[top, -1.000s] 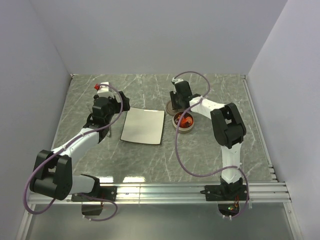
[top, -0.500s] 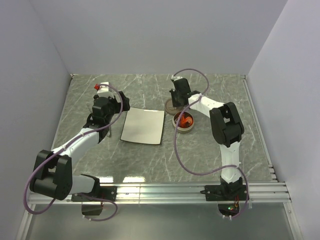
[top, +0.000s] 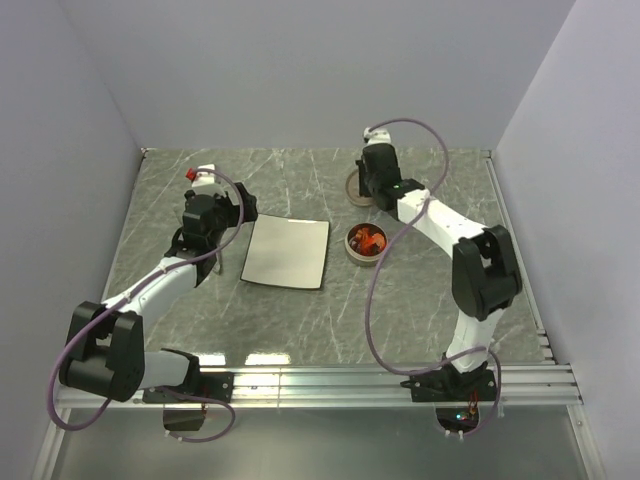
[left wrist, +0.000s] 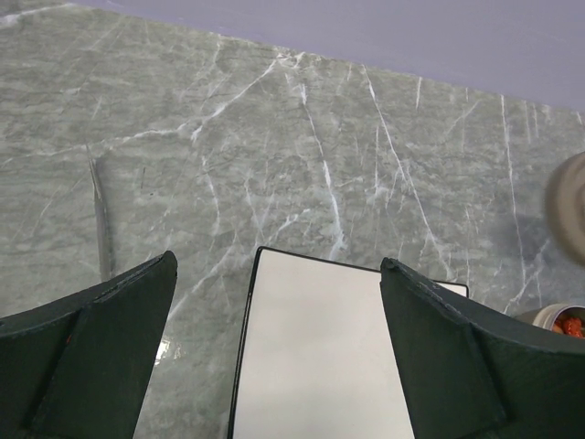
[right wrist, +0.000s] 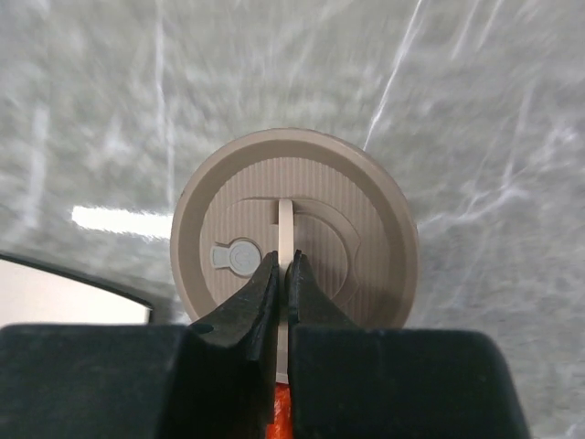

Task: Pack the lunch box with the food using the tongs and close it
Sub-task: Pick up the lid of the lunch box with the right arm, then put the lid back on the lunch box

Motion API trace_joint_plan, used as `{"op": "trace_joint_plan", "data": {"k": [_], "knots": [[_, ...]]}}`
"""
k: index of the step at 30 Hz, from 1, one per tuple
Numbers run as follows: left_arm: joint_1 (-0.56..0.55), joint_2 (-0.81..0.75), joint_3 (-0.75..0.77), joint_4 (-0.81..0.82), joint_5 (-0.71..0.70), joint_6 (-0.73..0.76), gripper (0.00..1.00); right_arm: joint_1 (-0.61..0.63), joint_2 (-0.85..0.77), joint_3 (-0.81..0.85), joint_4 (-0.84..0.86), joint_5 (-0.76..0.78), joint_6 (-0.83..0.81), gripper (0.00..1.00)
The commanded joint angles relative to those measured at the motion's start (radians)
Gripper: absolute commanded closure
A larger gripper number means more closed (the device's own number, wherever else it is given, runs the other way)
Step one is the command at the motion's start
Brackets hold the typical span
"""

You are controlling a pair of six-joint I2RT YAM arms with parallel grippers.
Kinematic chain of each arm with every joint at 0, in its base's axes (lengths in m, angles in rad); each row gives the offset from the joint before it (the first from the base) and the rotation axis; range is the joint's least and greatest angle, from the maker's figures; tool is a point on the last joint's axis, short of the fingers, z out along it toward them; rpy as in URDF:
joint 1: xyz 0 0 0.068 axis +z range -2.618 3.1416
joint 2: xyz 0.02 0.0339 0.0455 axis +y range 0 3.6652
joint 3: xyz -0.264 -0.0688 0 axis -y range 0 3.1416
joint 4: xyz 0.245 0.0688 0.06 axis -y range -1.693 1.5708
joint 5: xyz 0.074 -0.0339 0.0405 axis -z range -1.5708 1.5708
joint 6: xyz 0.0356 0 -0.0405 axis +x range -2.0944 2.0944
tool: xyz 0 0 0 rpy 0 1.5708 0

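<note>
Far side of table [top: 290,175], beyond tin [top: 349,251] of food [top: 367,239]: lid [right wrist: 366,210], light, stiff, slick, pinched by its thin centre tab in closed right gripper [right wrist: 283,274]; left gripper [left wrist: 277,265] spread empty over plate [left wrist: 320,366].

No legible text, label, brand, number or sign is found in any view (a small moulded round mark is noted on the lid [right wrist: 366,210], but no characters can be made out on it).
</note>
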Motion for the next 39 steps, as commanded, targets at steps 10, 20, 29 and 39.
{"op": "trace_joint_plan", "data": {"k": [10,20,29,39], "knots": [[0.012,-0.04,-0.022,0.053,0.055,-0.029,0.01,0.041,-0.285,-0.25,0.022,-0.027,0.079,1.0],[0.015,-0.032,-0.023,0.062,0.085,-0.044,0.0,0.053,-0.439,-0.475,0.076,-0.109,0.165,1.0],[0.015,-0.046,-0.039,0.067,0.095,-0.05,0.01,0.053,-0.387,-0.471,0.068,-0.113,0.174,1.0],[0.017,-0.047,-0.039,0.062,0.098,-0.053,0.01,0.053,-0.291,-0.44,0.039,-0.09,0.185,1.0]]}}
